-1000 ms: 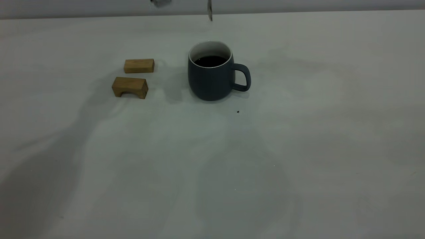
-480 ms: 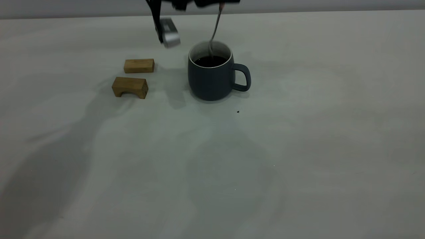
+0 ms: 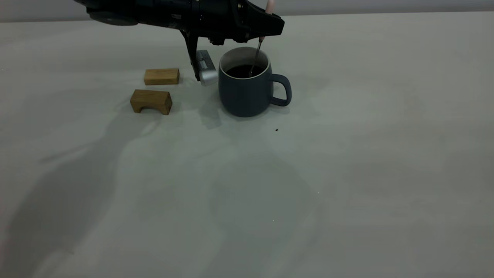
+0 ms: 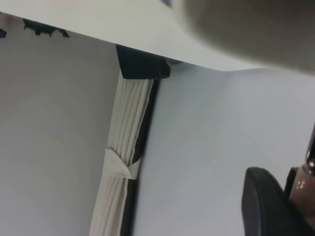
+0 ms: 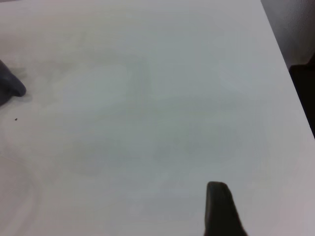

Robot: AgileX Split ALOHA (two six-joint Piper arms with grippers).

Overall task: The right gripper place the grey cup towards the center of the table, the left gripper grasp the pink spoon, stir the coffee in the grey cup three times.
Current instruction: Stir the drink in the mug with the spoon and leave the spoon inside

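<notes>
The grey cup (image 3: 247, 94) stands upright on the table (image 3: 270, 193), near the centre at the far side, its handle pointing right. Dark coffee (image 3: 242, 71) fills it partway. My left gripper (image 3: 267, 27) hovers just above the cup's rim, shut on the pink spoon (image 3: 269, 5). The spoon's metal neck (image 3: 255, 57) slants down into the coffee and its bowl is hidden in the liquid. In the left wrist view the spoon's handle (image 4: 302, 186) sits pressed against a black finger (image 4: 266, 206). My right gripper (image 5: 221, 211) is away over bare table to the cup's right, and only a black part of it shows.
Two brown wooden blocks (image 3: 161, 76) (image 3: 151, 101) lie left of the cup, close to a silver-grey box part (image 3: 205, 68) on the left arm. A dark speck (image 3: 276, 130) lies just in front of the cup. The table's edge (image 5: 288, 73) shows in the right wrist view.
The left arm has come down into view from the top with the spoon. The spoon's end went from above the cup, into the cup, and now into the coffee.
</notes>
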